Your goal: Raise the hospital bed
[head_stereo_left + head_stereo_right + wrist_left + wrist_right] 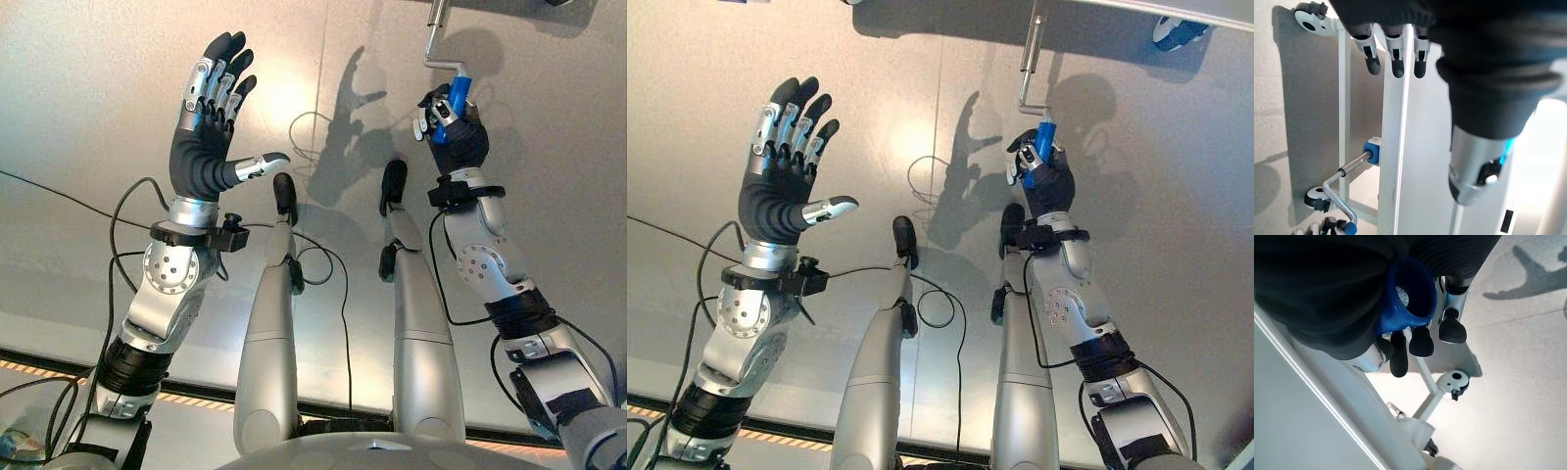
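Right hand grips the silver crank's blue handle; left hand spread wide, empty.

Blue grip on silver crank; white bed frame, grey floor

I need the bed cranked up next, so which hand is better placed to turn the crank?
The right hand. Its fingers are already curled round the crank's blue handle, as its wrist view confirms. The left hand is open with straight fingers, raised well away from the crank.
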Robot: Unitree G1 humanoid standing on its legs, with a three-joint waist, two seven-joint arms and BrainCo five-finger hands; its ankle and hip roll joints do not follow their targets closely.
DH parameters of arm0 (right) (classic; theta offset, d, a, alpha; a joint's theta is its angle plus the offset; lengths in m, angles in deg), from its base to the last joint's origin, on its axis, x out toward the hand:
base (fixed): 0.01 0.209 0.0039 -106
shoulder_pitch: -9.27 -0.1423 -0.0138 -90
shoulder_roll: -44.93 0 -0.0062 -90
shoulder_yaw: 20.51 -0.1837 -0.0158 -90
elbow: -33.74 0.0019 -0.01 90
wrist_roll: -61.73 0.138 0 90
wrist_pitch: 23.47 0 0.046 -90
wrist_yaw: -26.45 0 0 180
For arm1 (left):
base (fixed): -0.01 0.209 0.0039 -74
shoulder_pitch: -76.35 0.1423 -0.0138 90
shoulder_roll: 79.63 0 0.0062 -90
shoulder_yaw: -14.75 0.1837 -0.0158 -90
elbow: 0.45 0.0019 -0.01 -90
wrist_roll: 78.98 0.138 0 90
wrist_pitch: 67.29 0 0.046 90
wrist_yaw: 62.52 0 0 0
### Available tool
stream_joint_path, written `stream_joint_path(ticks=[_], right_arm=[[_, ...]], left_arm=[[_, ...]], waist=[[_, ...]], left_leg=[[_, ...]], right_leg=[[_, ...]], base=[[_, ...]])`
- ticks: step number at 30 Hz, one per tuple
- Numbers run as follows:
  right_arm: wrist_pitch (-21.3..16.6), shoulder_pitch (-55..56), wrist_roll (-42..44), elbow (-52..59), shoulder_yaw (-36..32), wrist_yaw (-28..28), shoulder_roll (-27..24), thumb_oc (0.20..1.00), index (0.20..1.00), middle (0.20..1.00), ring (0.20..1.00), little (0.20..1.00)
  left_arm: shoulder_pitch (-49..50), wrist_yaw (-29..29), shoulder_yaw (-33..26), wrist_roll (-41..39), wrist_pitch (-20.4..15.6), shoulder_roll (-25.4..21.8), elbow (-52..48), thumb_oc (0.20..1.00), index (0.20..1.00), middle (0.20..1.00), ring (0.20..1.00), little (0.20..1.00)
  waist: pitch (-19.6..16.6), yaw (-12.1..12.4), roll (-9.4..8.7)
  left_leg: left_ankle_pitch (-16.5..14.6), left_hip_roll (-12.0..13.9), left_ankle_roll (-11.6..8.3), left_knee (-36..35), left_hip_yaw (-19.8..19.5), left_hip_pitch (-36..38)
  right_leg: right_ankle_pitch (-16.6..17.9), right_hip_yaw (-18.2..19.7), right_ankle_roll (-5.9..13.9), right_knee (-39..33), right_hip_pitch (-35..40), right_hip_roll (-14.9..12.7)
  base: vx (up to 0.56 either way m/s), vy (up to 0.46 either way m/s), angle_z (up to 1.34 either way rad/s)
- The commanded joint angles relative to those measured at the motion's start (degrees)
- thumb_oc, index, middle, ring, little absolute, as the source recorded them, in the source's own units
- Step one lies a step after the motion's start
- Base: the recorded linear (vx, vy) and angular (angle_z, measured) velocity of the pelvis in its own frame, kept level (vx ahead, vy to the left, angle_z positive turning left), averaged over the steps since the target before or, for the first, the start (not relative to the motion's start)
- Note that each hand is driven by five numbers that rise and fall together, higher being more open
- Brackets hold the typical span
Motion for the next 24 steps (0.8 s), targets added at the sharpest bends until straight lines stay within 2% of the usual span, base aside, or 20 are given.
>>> stream_joint_path(ticks=[1, 7, 11, 15, 16, 20, 24], right_arm=[[-14.3, 0.0, -0.5, 11.9, -9.8, 0.2, 0.7, 0.2, 0.2, 0.2, 0.2, 0.2], [-16.0, 2.7, -4.5, 6.9, -15.5, 5.9, 0.5, 0.2, 0.2, 0.2, 0.2, 0.2], [-15.7, 2.9, -7.1, 1.6, -16.9, 9.7, -0.6, 0.2, 0.2, 0.2, 0.2, 0.2], [-14.0, 0.5, -9.8, -9.3, -17.8, 14.2, -3.1, 0.2, 0.2, 0.2, 0.2, 0.2], [-12.6, -1.2, -11.5, -15.0, -17.5, 16.3, -5.0, 0.2, 0.2, 0.2, 0.2, 0.2], [-11.0, -4.5, -11.5, -24.1, -15.9, 17.1, -7.7, 0.2, 0.2, 0.2, 0.2, 0.2], [-10.8, -6.0, -10.0, -26.5, -15.2, 16.4, -8.4, 0.2, 0.2, 0.2, 0.2, 0.2]], left_arm=[[3.1, -1.3, -2.9, -0.7, -4.6, 0.2, -8.5, 1.0, 1.0, 1.0, 1.0, 1.0], [3.5, -2.0, -4.5, -1.8, -5.3, 0.0, -8.9, 1.0, 1.0, 1.0, 1.0, 1.0], [3.9, -2.2, -4.8, -2.3, -5.6, 0.0, -9.1, 1.0, 1.0, 1.0, 1.0, 1.0], [3.9, -2.6, -4.0, -3.1, -5.8, -0.7, -9.5, 1.0, 1.0, 1.0, 1.0, 1.0], [4.0, -2.5, -3.3, -3.2, -5.8, -1.2, -9.6, 1.0, 1.0, 1.0, 1.0, 1.0], [3.2, -2.1, -2.1, -2.9, -5.8, -1.9, -9.4, 1.0, 1.0, 1.0, 1.0, 1.0], [2.5, -1.8, -1.5, -2.7, -5.6, -2.2, -9.1, 1.0, 1.0, 1.0, 1.0, 1.0]], waist=[[-1.1, -2.2, -0.68], [-1.1, -3.0, -1.01], [-1.1, -3.1, -1.09], [-1.1, -2.9, -1.18], [-1.1, -2.7, -1.1], [-1.1, -2.3, -0.82], [-1.1, -2.2, -0.78]], left_leg=[[-5.7, -0.8, 1.25, 4.4, 1.4, 3.0], [-5.6, -0.5, 1.01, 3.4, 1.9, 4.1], [-5.6, -0.4, 0.96, 3.3, 1.9, 4.2], [-5.5, -0.3, 0.95, 3.4, 1.6, 3.8], [-5.5, -0.2, 0.91, 3.4, 1.5, 3.9], [-5.3, -0.3, 0.87, 3.0, 1.4, 3.8], [-4.7, -0.4, 0.89, 2.5, 1.5, 3.5]], right_leg=[[-0.5, 2.0, 6.24, -4.2, 6.0, 1.5], [-0.7, 2.2, 6.18, -4.2, 6.2, 1.8], [-0.8, 2.3, 6.04, -4.0, 6.1, 2.0], [-0.8, 2.1, 5.91, -3.9, 5.8, 2.1], [-1.0, 2.0, 5.84, -3.8, 5.9, 2.0], [-1.1, 1.6, 5.69, -3.6, 5.7, 2.0], [-0.6, 1.6, 5.58, -3.7, 5.2, 2.0]], base=[[0.0, 0.0, 0.0], [0.0, -0.017, 0.0], [0.0, -0.01, -0.01], [0.0, 0.0, 0.0], [0.0, 0.0, 0.0], [0.0, 0.0, 0.0], [0.0, 0.0, 0.0]])
